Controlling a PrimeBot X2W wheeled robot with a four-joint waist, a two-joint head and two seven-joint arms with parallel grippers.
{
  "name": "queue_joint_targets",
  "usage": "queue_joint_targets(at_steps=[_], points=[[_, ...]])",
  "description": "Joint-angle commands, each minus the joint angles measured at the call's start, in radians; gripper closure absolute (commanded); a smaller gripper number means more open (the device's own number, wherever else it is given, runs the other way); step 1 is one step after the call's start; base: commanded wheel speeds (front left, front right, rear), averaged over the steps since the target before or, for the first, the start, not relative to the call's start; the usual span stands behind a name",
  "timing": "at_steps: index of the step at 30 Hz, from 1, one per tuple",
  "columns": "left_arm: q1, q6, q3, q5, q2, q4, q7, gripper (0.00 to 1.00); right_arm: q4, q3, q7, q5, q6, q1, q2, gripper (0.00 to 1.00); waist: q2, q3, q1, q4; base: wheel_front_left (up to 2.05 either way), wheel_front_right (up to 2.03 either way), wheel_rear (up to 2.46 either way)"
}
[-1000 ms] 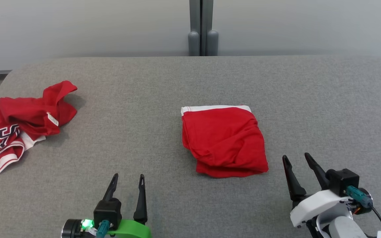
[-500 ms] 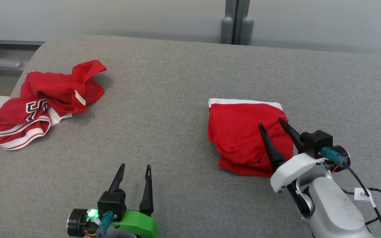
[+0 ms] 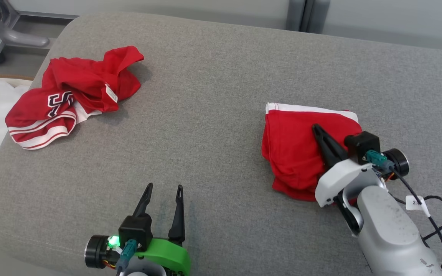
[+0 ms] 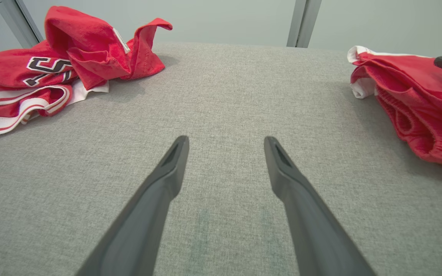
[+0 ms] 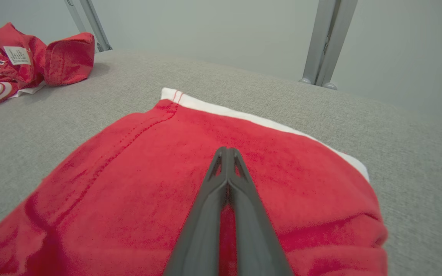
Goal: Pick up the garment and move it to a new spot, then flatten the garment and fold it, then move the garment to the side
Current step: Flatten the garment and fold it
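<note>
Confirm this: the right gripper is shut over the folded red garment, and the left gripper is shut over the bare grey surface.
One thing is wrong: the left gripper is open, not shut, as the left wrist view shows. It is over the bare grey surface, and the right gripper is shut over the folded garment.

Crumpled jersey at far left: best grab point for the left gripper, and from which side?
Probably the raised flap at the right end of the crumpled jersey, approached from the bare cushion side. It stands up off the surface, so the open left gripper could straddle it; the striped hem lies flat and offers less to pinch.
</note>
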Motion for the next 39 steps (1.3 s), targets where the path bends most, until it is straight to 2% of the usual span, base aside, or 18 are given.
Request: queue_joint_targets(at_steps=[1, 11, 18, 30, 35, 38, 39], points=[[-0.017, 0.006, -0.004, -0.005, 0.003, -0.004, 0.001, 0.0, 0.005, 0.019, -0.002, 0.003, -0.001, 0.032, -0.01, 1.0, 0.0, 0.004, 0.0, 0.004, 0.0, 0.0, 0.0], [-0.025, 0.002, -0.013, -0.011, 0.003, -0.019, 0.001, 0.0, -0.086, 0.153, -0.002, 0.048, -0.001, 0.17, -0.047, 1.0, 0.0, 0.005, 0.0, -0.012, 0.0, 0.0, 0.0], [-0.024, -0.003, -0.011, -0.013, 0.003, -0.011, 0.001, 0.0, -0.102, 0.269, -0.002, 0.094, -0.001, 0.174, -0.063, 1.0, 0.0, -0.004, 0.0, -0.02, 0.0, 0.0, 0.0], [0.01, -0.003, 0.009, -0.003, 0.003, -0.008, 0.001, 0.0, 0.0, 0.494, -0.001, 0.225, -0.001, 0.15, -0.059, 1.0, 0.0, -0.045, 0.0, -0.023, 0.0, 0.0, 0.0], [0.022, -0.007, 0.032, 0.008, 0.003, -0.011, 0.001, 0.0, -0.078, 0.522, -0.001, 0.288, -0.001, 0.137, -0.079, 1.0, 0.0, -0.071, 0.0, -0.065, 0.0, 0.0, 0.0], [0.027, -0.011, 0.041, 0.015, 0.003, -0.012, 0.001, 0.0, -0.133, 0.477, -0.002, 0.3, -0.001, 0.148, -0.093, 1.0, 0.0, -0.089, 0.0, -0.096, 0.0, 0.0, 0.0], [0.026, -0.011, 0.044, 0.018, 0.003, -0.013, 0.001, 0.0, -0.157, 0.441, -0.002, 0.297, -0.001, 0.156, -0.095, 0.96, 0.0, -0.094, 0.0, -0.109, 0.0, 0.0, 0.0]])
